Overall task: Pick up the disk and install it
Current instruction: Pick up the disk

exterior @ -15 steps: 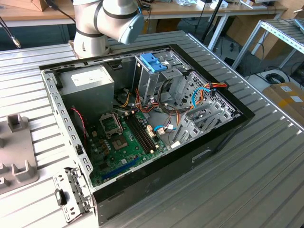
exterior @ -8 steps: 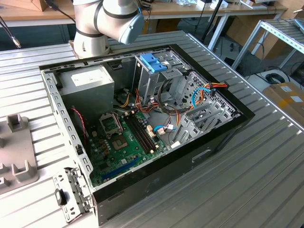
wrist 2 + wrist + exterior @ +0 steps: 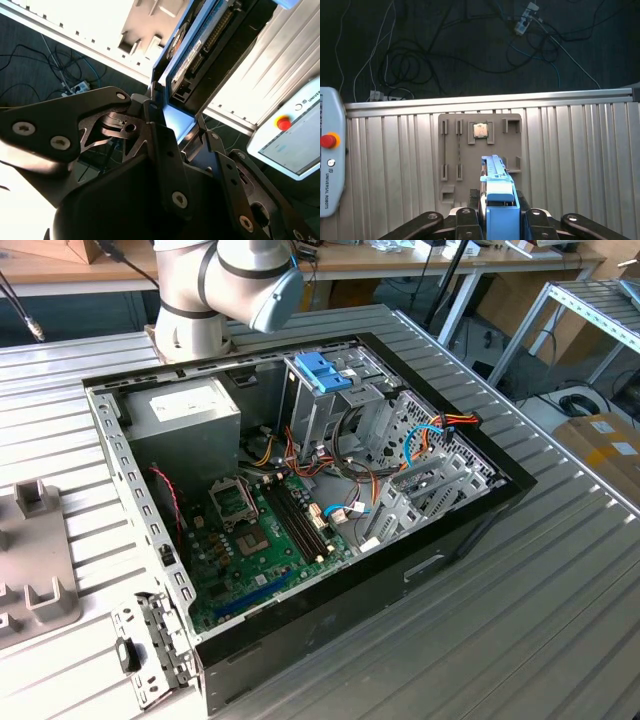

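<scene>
First wrist view shows the fingers [image 3: 532, 222] clenched on the disk [image 3: 498, 200], its blue frame held edge-on between them over a grey tray [image 3: 450, 150] lying on the ribbed tabletop [image 3: 580, 150], while the exterior view shows the open computer case [image 3: 420, 550] on that tabletop.

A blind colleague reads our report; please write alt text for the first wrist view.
The gripper is shut on the disk, held on edge in its blue carrier, over a grey tray that carries a square chip. The tray lies on a ribbed metal table; beyond it, cables lie on a dark floor.
</scene>
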Action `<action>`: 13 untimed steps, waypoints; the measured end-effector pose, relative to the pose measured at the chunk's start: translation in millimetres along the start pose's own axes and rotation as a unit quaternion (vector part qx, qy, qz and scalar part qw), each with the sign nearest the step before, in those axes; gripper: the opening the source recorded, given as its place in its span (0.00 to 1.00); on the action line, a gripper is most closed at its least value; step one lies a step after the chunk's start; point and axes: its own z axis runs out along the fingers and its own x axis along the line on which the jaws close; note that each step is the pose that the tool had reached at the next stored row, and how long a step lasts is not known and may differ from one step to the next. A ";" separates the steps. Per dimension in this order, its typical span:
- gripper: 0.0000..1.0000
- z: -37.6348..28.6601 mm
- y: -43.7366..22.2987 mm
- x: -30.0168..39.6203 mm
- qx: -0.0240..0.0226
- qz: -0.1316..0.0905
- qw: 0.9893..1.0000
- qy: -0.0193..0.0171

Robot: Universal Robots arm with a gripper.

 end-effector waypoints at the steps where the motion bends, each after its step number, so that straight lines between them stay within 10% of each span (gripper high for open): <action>1: 0.37 -0.1 -0.8 -0.1 0.000 0.000 1.000 0.000; 13: 0.37 -0.3 -7.5 -0.5 0.000 0.000 1.000 0.000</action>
